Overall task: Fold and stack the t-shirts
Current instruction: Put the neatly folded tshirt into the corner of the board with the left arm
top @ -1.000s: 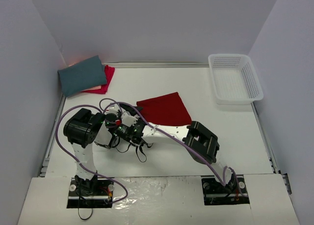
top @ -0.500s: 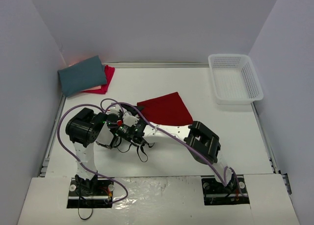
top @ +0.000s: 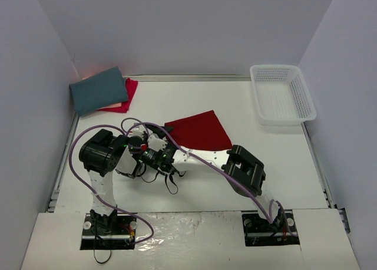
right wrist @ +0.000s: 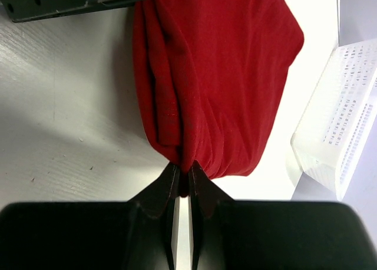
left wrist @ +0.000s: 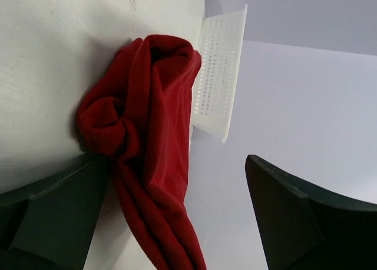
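Left gripper (left wrist: 175, 161): your jaws have spread the last bit and hold nothing. Right gripper (right wrist: 184, 167) pinches the near edge of the deep red t-shirt (top: 199, 131), folded mid-table. Carrying it to the slate-teal t-shirt (top: 99, 91) at 10 o'clock likely falls to your right arm.

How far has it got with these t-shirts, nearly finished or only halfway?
Two look done: the slate-teal shirt lies folded on the pinkish-red shirt in the far left corner. In hand is the deep red shirt mid-table, only partly folded; the right gripper pinches its edge, the left gripper stands open beside it. Left: finishing that fold and putting it on the pile.
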Motion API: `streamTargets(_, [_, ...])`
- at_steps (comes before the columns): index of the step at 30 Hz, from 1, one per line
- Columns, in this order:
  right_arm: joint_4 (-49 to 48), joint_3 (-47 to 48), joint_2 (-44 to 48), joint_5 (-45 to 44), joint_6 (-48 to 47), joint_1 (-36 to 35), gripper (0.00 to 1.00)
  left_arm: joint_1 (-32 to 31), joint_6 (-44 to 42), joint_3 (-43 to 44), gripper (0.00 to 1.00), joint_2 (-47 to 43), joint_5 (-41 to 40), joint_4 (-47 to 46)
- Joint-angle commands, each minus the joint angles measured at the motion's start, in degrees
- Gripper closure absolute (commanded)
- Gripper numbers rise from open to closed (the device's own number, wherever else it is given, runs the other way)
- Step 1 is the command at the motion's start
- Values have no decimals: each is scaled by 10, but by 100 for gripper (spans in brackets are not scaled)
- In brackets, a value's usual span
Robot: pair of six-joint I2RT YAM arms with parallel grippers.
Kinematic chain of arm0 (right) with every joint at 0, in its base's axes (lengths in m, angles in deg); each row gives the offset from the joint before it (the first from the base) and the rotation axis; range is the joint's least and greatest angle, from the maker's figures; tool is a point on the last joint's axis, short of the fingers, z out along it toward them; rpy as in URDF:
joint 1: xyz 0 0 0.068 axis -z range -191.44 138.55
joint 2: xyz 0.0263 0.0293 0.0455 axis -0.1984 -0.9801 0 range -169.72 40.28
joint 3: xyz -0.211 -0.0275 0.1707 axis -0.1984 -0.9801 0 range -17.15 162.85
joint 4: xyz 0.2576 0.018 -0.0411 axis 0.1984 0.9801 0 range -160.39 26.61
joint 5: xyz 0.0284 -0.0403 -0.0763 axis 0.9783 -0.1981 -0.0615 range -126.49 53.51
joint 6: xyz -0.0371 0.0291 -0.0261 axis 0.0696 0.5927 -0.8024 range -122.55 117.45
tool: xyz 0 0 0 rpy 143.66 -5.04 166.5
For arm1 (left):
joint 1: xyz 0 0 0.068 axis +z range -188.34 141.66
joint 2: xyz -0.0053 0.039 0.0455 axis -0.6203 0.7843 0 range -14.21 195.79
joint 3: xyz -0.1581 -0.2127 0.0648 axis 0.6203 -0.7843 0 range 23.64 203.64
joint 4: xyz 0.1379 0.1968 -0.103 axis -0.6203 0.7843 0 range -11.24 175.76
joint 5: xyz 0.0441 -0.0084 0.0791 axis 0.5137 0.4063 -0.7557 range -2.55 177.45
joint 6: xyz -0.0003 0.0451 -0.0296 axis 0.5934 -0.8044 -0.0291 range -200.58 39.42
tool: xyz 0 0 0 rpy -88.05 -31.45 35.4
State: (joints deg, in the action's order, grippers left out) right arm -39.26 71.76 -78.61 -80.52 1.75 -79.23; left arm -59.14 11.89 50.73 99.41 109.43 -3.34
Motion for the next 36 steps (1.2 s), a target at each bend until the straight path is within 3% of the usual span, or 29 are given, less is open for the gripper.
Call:
streamTargets(1, [-120, 27, 33, -5, -2, 1, 100, -57, 25, -2, 3, 19, -3, 12])
streamTargets(7, [-122, 35, 36, -4, -4, 2, 100, -64, 28, 5, 3, 20, -6, 11])
streamTargets(12, [-123, 45, 32, -5, -7, 2, 100, -75, 36, 10, 11, 25, -12, 2])
streamTargets(15, [-124, 48, 32, -4, -5, 3, 100, -77, 38, 11, 24, 29, -13, -6])
streamTargets(19, [-124, 47, 35, -6, -5, 3, 100, -78, 44, 11, 49, 41, -12, -24])
streamTargets(20, [-123, 46, 36, -6, -4, 3, 100, -78, 47, 12, 60, 44, -11, -31])
streamTargets(24, [-123, 43, 39, -10, -3, 4, 100, -78, 54, 13, 75, 57, -10, -48])
streamTargets(33, [-123, 34, 48, -11, -1, 5, 100, -76, 54, 11, 80, 58, -8, -60])
streamTargets(35, [-123, 31, 50, -10, 2, 6, 100, -75, 54, 8, 71, 57, -6, -66])
streamTargets(36, [-123, 29, 51, -11, 2, 6, 100, -73, 55, 5, 54, 56, -5, -69])
